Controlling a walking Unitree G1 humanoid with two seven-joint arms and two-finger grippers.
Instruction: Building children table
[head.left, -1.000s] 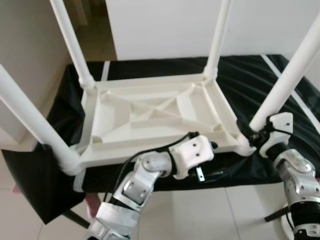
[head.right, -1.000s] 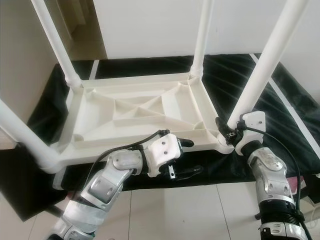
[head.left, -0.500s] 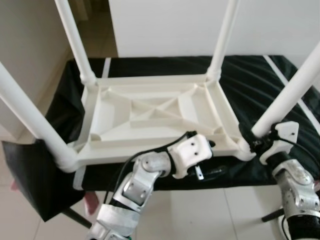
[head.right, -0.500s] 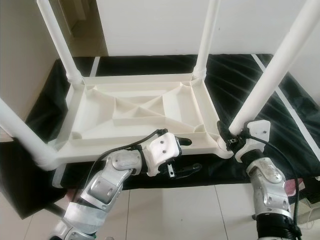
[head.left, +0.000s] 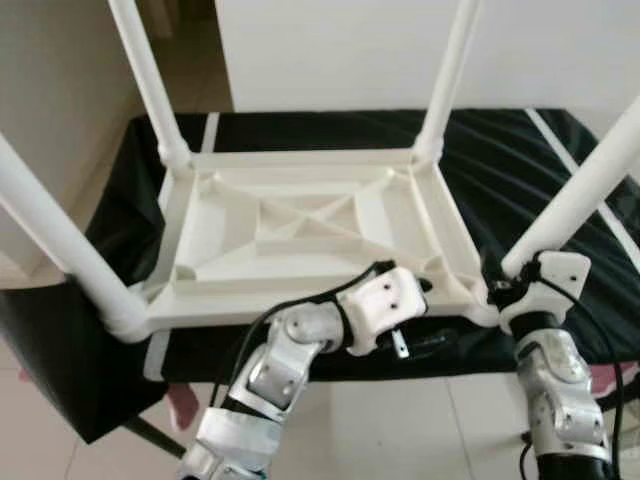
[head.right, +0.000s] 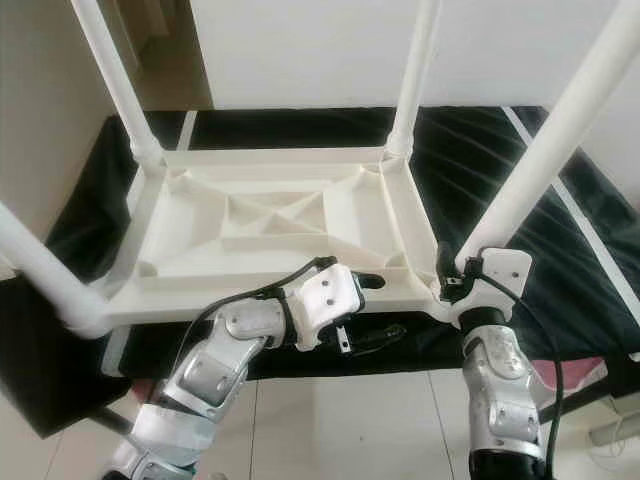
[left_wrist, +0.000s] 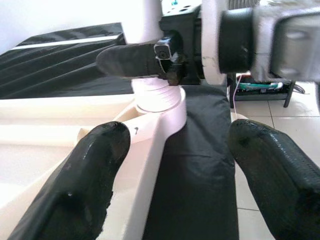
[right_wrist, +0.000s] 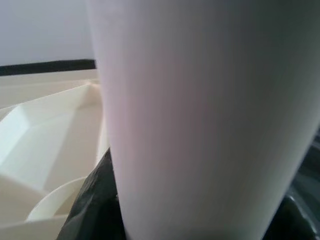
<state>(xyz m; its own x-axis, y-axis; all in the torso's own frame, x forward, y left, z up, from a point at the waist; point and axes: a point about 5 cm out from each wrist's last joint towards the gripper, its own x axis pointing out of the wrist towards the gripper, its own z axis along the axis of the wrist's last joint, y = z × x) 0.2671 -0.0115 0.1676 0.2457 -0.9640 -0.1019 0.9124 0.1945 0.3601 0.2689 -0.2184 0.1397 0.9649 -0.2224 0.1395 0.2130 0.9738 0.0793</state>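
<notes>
We see the table top (head.left: 300, 240) upside down on the black cloth (head.left: 520, 170), all 4 legs standing. Our right gripper (head.right: 452, 285) holds the near right leg (head.right: 545, 150) at its base; our left gripper (left_wrist: 170, 165), wide open, straddles the near edge. We judge only tightening and turning over remain.

The white children's table (head.left: 300, 235) lay upside down on the black-draped table (head.left: 500, 150), its four legs pointing up. My left hand (head.left: 425, 315) straddled its near edge, fingers spread, and my right hand (head.left: 497, 290) gripped the near right leg (head.left: 580, 195) at its base.
</notes>
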